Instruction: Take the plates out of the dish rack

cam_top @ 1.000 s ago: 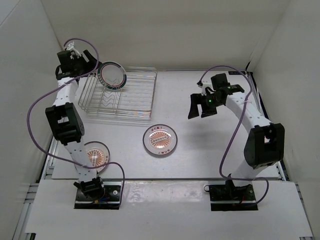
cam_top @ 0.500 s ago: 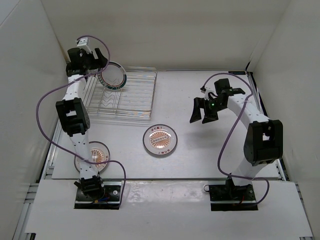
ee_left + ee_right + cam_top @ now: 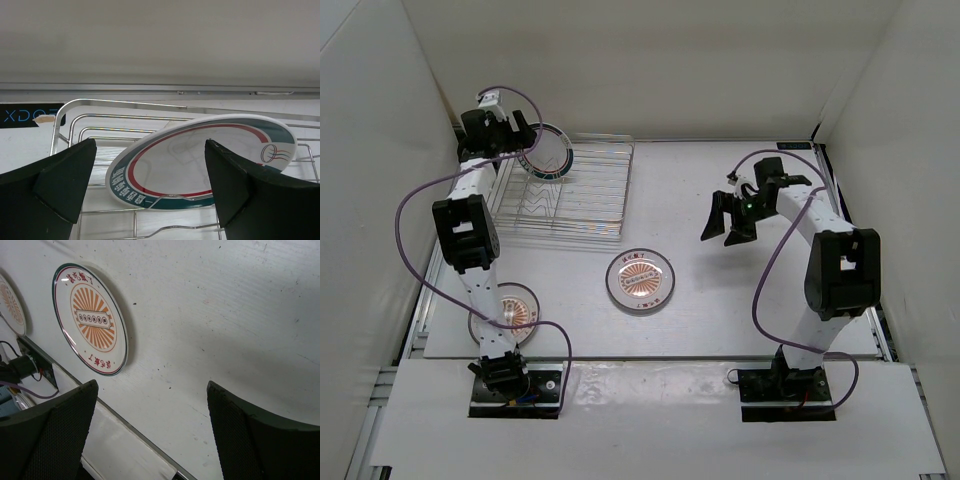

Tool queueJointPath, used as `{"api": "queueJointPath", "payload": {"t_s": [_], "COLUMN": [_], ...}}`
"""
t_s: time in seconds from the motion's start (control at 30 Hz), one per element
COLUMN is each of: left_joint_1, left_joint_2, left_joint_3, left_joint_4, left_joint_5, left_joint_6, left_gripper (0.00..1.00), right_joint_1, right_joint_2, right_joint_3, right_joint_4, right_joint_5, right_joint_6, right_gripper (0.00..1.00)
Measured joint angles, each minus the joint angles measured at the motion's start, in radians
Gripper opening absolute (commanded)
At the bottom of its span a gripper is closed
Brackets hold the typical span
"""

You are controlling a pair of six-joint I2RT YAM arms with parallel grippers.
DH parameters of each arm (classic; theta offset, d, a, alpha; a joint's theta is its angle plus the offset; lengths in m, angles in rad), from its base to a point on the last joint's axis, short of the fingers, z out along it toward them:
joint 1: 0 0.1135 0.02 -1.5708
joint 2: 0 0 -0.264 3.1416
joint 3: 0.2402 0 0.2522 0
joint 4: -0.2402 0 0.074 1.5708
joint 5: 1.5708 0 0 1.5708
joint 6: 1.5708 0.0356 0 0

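Observation:
The silver wire dish rack (image 3: pixel 582 200) stands at the back left. One white plate with a green-and-red rim band (image 3: pixel 546 152) stands tilted in its back left corner; it also shows in the left wrist view (image 3: pixel 200 157). My left gripper (image 3: pixel 518 140) is open just left of that plate, its fingers apart and not touching it. Two sunburst plates lie flat on the table: one in the middle (image 3: pixel 639 281), seen in the right wrist view too (image 3: pixel 91 319), and one at the front left (image 3: pixel 510 310). My right gripper (image 3: pixel 727 217) is open and empty above the table.
White walls enclose the table on the left, back and right. A purple cable loops from each arm. The left arm's links stand over the table's left edge, partly covering the front left plate.
My left gripper has swung right and closer to the banded plate in the rack. My right gripper has drifted slightly down, still open.

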Motion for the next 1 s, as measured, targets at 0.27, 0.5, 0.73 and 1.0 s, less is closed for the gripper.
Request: {"api": "queueJointPath", "payload": {"t_s": [0.27,0.5,0.73,1.0], "left_joint_1": [0.0,0.008,0.027,0.05], "left_joint_2": [-0.007,-0.011,-0.029,-0.07], "left_joint_3": [-0.054,-0.106,-0.173,-0.248], "left_joint_4": [0.072,0.109,0.173,0.232], "left_joint_5": [-0.005,-0.005,0.012,0.069], "left_joint_6": [-0.058,-0.105,-0.165,-0.216], "left_gripper": [0.81,0.61,0.41,0.2], "right_joint_1": [-0.023,-0.041,-0.054,-0.069], "right_joint_2": [0.0,0.0,0.002,0.041], "right_joint_3": [-0.041,-0.073,-0.073,-0.072], "right_joint_4": [0.021,0.018,0.018,0.018], "right_joint_5": [-0.01,-0.003,-0.003,-0.003], "right_joint_6": [0.018,0.016,0.014,0.017], "right_gripper": [0.9,0.9,0.9,0.9]}}
